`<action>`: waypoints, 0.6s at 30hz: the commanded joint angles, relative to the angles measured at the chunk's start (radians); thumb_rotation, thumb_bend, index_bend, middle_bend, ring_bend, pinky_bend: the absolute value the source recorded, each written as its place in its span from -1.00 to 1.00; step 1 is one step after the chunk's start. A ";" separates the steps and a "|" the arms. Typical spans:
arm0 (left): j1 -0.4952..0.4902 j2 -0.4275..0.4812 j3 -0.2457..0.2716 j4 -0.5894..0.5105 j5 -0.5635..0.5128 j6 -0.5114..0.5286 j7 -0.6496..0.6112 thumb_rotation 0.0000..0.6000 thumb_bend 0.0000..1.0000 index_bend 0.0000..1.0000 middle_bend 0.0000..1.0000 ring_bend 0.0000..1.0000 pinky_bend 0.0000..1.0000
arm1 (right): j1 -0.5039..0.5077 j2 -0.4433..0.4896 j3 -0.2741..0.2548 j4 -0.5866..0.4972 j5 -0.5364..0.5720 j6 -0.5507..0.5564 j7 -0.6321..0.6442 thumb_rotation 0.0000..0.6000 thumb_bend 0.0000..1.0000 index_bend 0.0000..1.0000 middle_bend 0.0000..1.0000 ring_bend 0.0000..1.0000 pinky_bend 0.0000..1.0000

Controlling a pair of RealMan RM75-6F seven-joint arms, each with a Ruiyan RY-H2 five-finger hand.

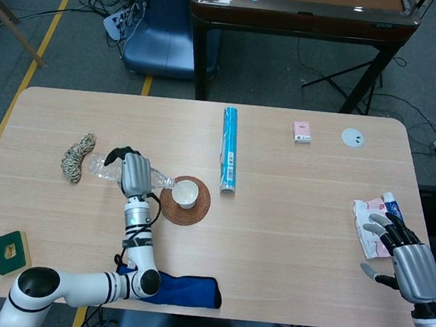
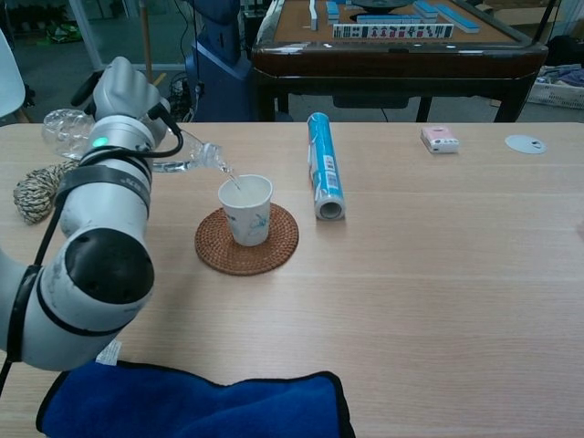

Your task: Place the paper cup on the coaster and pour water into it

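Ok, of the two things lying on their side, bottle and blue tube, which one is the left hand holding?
The clear water bottle, gripped by the left hand and tipped over the paper cup; the blue tube lies untouched.

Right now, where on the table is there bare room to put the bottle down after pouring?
Bare wood lies between the blue tube and the tissue packet by the right hand, and in front of the coaster toward the blue cloth. It is crowded at the left: rope, left hand with bottle, paper cup.
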State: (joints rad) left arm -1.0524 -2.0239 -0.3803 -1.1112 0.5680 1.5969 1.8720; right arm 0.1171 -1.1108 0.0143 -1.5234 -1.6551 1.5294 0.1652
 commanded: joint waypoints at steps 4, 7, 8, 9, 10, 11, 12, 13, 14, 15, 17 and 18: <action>0.002 0.004 -0.007 -0.008 -0.006 -0.001 0.002 1.00 -0.74 0.37 0.51 -0.01 0.07 | 0.000 0.000 0.000 0.001 0.002 -0.001 0.000 1.00 -0.97 -0.40 -0.59 -0.78 -0.37; 0.000 0.004 -0.018 -0.017 -0.016 -0.002 0.003 1.00 -0.74 0.37 0.51 -0.01 0.07 | 0.000 -0.001 0.000 0.001 0.002 -0.002 0.001 1.00 -0.97 -0.40 -0.59 -0.78 -0.37; -0.001 0.003 -0.020 -0.019 -0.019 -0.002 0.005 1.00 -0.74 0.37 0.51 -0.01 0.07 | 0.001 -0.001 0.000 0.002 0.002 -0.002 0.001 1.00 -0.97 -0.40 -0.59 -0.78 -0.37; -0.002 0.003 -0.022 -0.022 -0.022 -0.003 0.006 1.00 -0.74 0.37 0.51 -0.01 0.07 | 0.000 -0.001 0.000 0.002 0.002 -0.002 0.000 1.00 -0.97 -0.40 -0.59 -0.78 -0.37; -0.003 0.001 -0.026 -0.025 -0.027 -0.003 0.009 1.00 -0.74 0.37 0.51 -0.01 0.07 | 0.000 -0.001 -0.001 0.001 0.002 -0.002 0.001 1.00 -0.97 -0.40 -0.59 -0.78 -0.37; -0.005 0.000 -0.029 -0.027 -0.032 -0.003 0.012 1.00 -0.74 0.37 0.51 -0.01 0.07 | 0.000 0.000 -0.001 0.001 0.001 -0.002 0.001 1.00 -0.97 -0.40 -0.59 -0.78 -0.37; -0.005 -0.002 -0.034 -0.031 -0.037 -0.005 0.009 1.00 -0.73 0.37 0.51 -0.01 0.07 | 0.000 0.000 -0.001 0.001 0.001 -0.001 0.001 1.00 -0.97 -0.40 -0.59 -0.78 -0.37; -0.005 -0.002 -0.038 -0.033 -0.040 -0.006 0.006 1.00 -0.73 0.37 0.51 -0.01 0.07 | 0.000 0.000 0.000 0.001 0.001 0.000 0.001 1.00 -0.97 -0.40 -0.59 -0.78 -0.37; -0.006 -0.002 -0.039 -0.034 -0.042 -0.008 0.004 1.00 -0.73 0.37 0.51 -0.01 0.07 | 0.000 0.000 0.000 0.000 0.001 0.001 0.001 1.00 -0.97 -0.40 -0.59 -0.78 -0.37; -0.006 -0.002 -0.042 -0.036 -0.046 -0.009 0.001 1.00 -0.73 0.37 0.51 -0.01 0.07 | -0.001 0.001 -0.001 0.000 0.001 0.001 0.002 1.00 -0.97 -0.40 -0.59 -0.78 -0.37; -0.007 -0.002 -0.043 -0.038 -0.048 -0.012 -0.002 1.00 -0.73 0.37 0.50 -0.01 0.07 | -0.001 0.001 0.000 0.000 0.001 0.002 0.002 1.00 -0.97 -0.40 -0.59 -0.78 -0.37; -0.007 -0.001 -0.045 -0.039 -0.049 -0.013 -0.006 1.00 -0.73 0.37 0.50 -0.01 0.07 | -0.001 0.001 0.000 0.000 0.001 0.002 0.003 1.00 -0.97 -0.40 -0.59 -0.78 -0.37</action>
State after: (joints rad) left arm -1.0592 -2.0257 -0.4237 -1.1490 0.5203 1.5852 1.8694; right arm 0.1162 -1.1097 0.0140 -1.5229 -1.6542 1.5314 0.1679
